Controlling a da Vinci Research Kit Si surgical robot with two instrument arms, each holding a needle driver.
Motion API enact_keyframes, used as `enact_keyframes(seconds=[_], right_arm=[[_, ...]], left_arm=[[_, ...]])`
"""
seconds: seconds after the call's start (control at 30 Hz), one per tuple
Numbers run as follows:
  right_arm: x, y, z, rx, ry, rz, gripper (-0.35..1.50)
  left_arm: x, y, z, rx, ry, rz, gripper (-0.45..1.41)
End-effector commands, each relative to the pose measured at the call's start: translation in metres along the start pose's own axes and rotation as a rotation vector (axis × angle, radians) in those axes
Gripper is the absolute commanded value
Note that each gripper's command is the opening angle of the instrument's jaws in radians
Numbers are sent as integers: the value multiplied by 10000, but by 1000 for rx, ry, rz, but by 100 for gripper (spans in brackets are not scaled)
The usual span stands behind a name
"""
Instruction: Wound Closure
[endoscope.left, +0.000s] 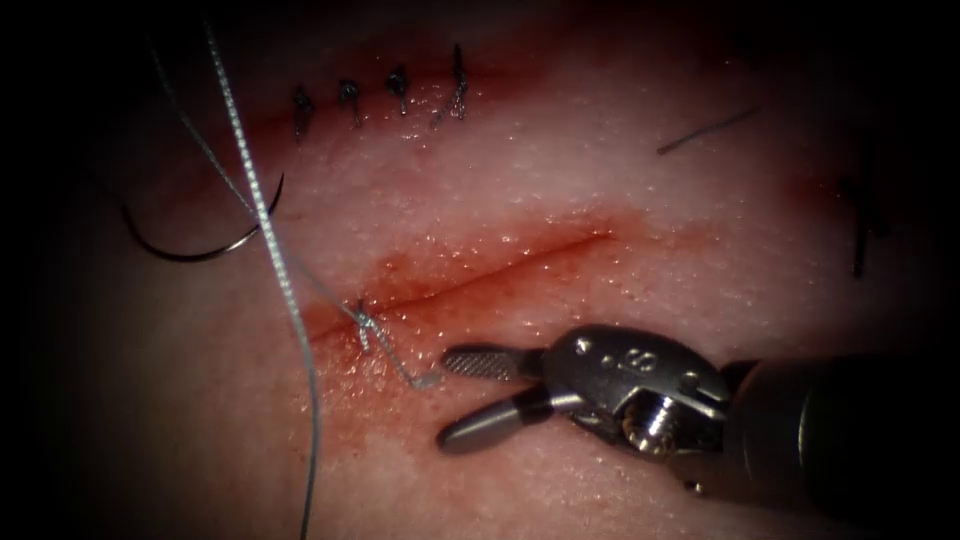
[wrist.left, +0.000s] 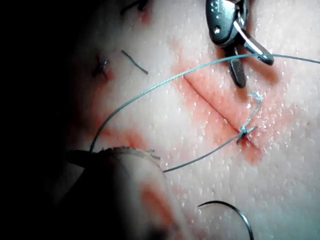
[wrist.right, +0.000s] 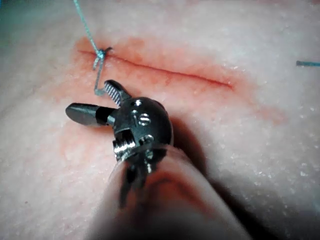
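My right tool (endoscope.left: 443, 398) lies on the tissue (endoscope.left: 620, 180) just right of the cut's left end, jaws open and holding nothing; its upper jaw tip sits next to the short thread tail (endoscope.left: 415, 380). That tail hangs from a knot (endoscope.left: 362, 320) at the left end of the cut (endoscope.left: 500, 265). The long thread (endoscope.left: 270, 220) runs up and down past the knot. The curved needle (endoscope.left: 190, 258) lies free on the tissue, left of the cut. The right tool (wrist.right: 86, 97) and knot (wrist.right: 101, 52) appear close up. The left tool's shaft (wrist.left: 115, 195) looms blurred, thread (wrist.left: 150, 92) passing behind it.
A row of several dark finished stitches (endoscope.left: 350, 95) lies beyond the cut. Loose cut thread ends lie on the tissue at the far right (endoscope.left: 705, 130) and at the right edge (endoscope.left: 860, 240). Red fluid (endoscope.left: 420, 270) stains the tissue around the cut.
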Motion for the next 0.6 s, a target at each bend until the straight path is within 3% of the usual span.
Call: enact_keyframes(seconds=[0.03,0.23,0.47,0.6], right_arm=[[6,6,7,-9,2,-41,101],[23,11,23,-59,-36,-142,104],[24,9,64,-56,-42,-175,109],[22,8,89,-63,-47,-177,123]], left_arm=[[5,1,5,2,20,-15,-45],[30,-18,6,1,119,-91,-45],[43,-11,12,2,134,-103,-45],[42,-10,11,2,134,-107,-45]])
